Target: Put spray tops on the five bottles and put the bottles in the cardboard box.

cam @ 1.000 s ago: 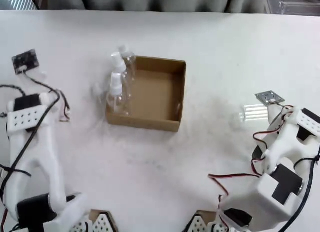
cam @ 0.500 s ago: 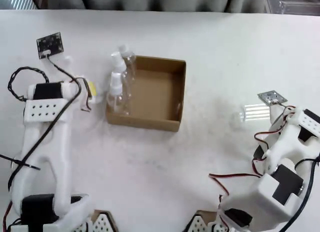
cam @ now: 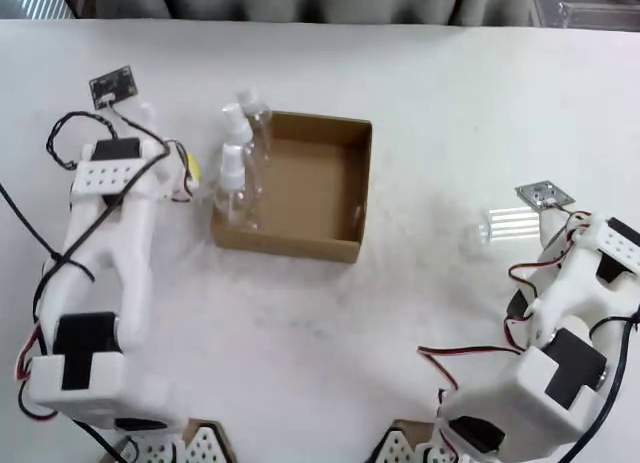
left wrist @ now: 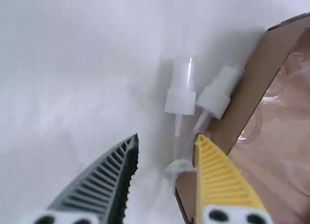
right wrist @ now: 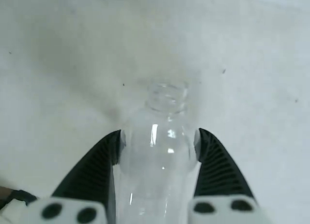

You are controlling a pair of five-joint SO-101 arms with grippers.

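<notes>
While the right gripper (right wrist: 159, 134) clasps an uncapped bottle (right wrist: 157, 156) lying well apart from the box (cam: 290, 243), the left gripper (left wrist: 167, 137), jaws wide, hangs over bottles with white tops beside the box wall. Likely the capping step; next, close on one of those tops.

One cardboard box (cam: 290, 241) is counted in the middle of the high view. At its left wall at least two bottles with white tops (cam: 237, 188) are seen; they overlap. One bottle with no top (cam: 510, 224) is seen at the right. Two arms are counted: left arm (cam: 105, 253), right arm (cam: 560, 343).
</notes>
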